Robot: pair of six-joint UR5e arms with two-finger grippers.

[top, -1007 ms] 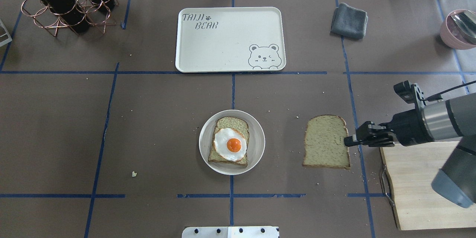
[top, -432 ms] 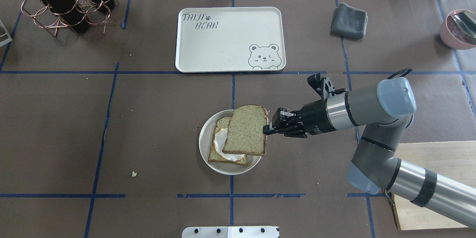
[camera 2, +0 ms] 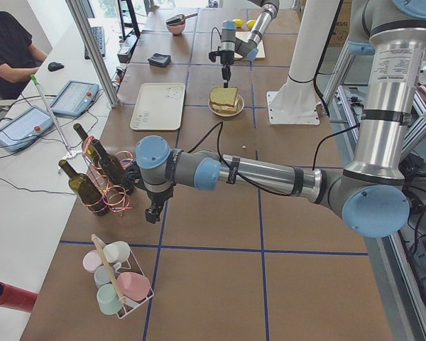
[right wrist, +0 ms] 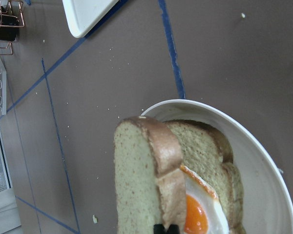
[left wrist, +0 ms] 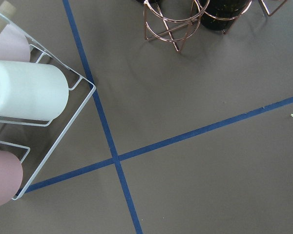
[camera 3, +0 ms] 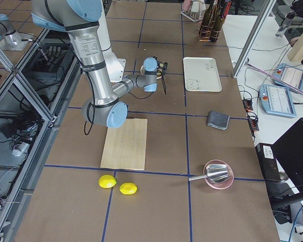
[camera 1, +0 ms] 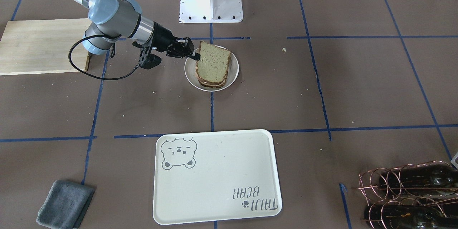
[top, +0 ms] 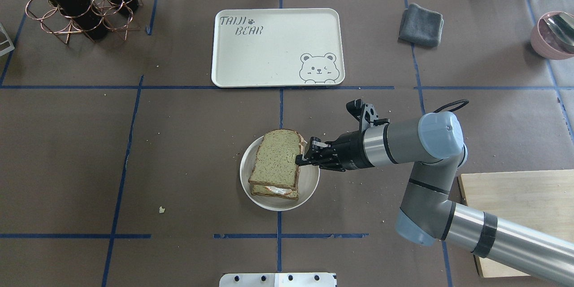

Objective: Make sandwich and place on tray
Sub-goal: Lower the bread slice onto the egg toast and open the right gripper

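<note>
speckled tan bread slice [top: 276, 154] over glossy egg [right wrist: 200, 220]

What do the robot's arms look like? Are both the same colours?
Yes, they match. The right arm is shiny silver-grey tubes with pale blue caps on its round joints and a black band. A thin black cable loops beside its wrist. The right gripper is black, with two slim fingers. The left arm has the same silver tubes and blue caps.
</note>
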